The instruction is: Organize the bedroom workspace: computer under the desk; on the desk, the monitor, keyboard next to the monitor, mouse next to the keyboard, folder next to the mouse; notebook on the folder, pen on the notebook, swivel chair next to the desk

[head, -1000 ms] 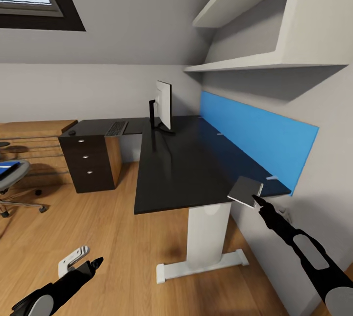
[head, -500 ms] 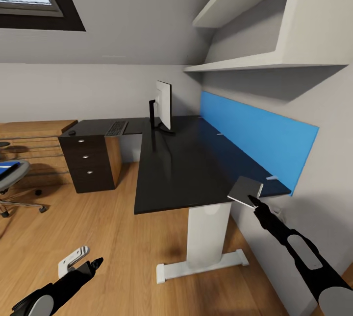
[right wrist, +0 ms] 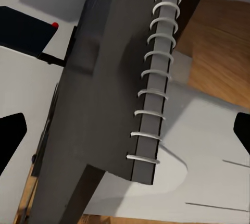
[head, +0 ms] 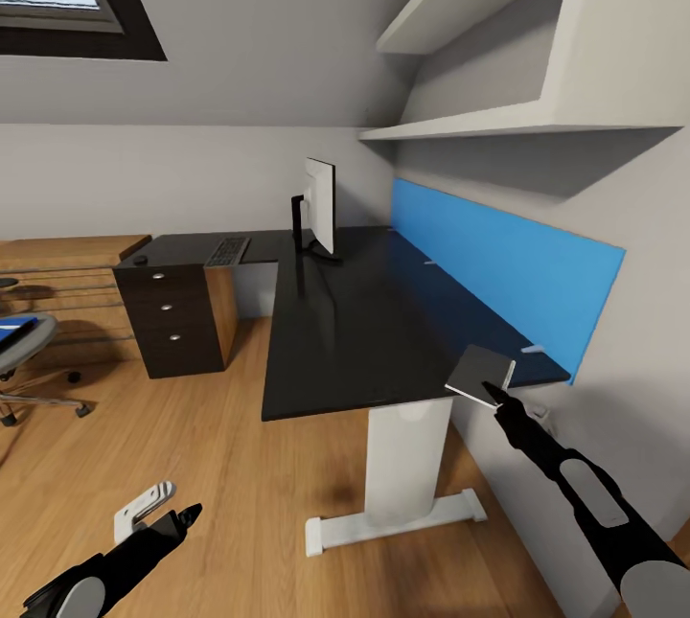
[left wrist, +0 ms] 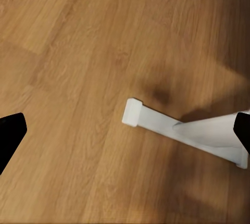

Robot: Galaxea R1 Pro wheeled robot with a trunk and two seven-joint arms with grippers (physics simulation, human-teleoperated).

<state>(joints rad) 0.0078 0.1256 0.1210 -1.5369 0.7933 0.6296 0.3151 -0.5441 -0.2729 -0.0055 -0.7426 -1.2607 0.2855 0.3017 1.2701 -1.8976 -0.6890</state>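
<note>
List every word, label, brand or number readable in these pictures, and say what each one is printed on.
None: no readable text anywhere.
The keyboard keys are too small and blurred to read.
The monitor stands edge-on, with nothing legible on it.
The notebook cover at the right gripper is plain dark grey, with no print.

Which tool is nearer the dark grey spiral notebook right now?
Right. The right tool is at the dark grey spiral notebook on the desk's near corner; the left tool hangs low over the floor, far off.

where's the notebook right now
In the head view the notebook lies at the near right corner of the desk, just below the blue back panel, with the right hand at its edge.
</note>
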